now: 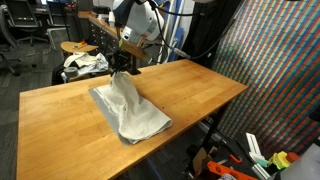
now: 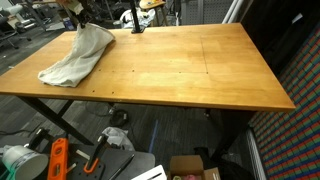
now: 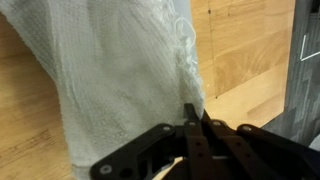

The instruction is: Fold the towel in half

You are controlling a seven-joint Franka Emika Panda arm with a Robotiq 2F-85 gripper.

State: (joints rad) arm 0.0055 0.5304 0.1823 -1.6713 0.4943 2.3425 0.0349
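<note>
Wrist view: black end effector (image 3: 193,118) at the bottom edge, jaws pressed together on a pinch of the large thin white woven towel (image 3: 120,70). Cloth hanging as a broad sheet close before the lens, filling most of the picture, creased vertically just above the grip. Behind it and to the right, bare planks of the light-brown wooden bench (image 3: 250,60).

In an exterior view, towel (image 1: 135,118) partly flat on the bench (image 1: 60,115), its lower corner almost at the front rim. Other part drawn up into a tent-like peak, tip clamped in the end effector (image 1: 120,66) below the white-and-black robot arm (image 1: 138,20). Beyond the far edge of the bench, a smaller white-and-dark patterned cloth bundle (image 1: 85,64); just behind that, a round wooden stool seat (image 1: 72,47).

In an exterior view from across the bench (image 2: 190,70): nearest, an orange tool (image 2: 57,160) and an open brown cardboard box (image 2: 190,168). Farther off, towel (image 2: 75,58) rumpled and long near the far left corner of the benchtop, one end rising toward the top edge of the picture, pinched there in the black end effector.
</note>
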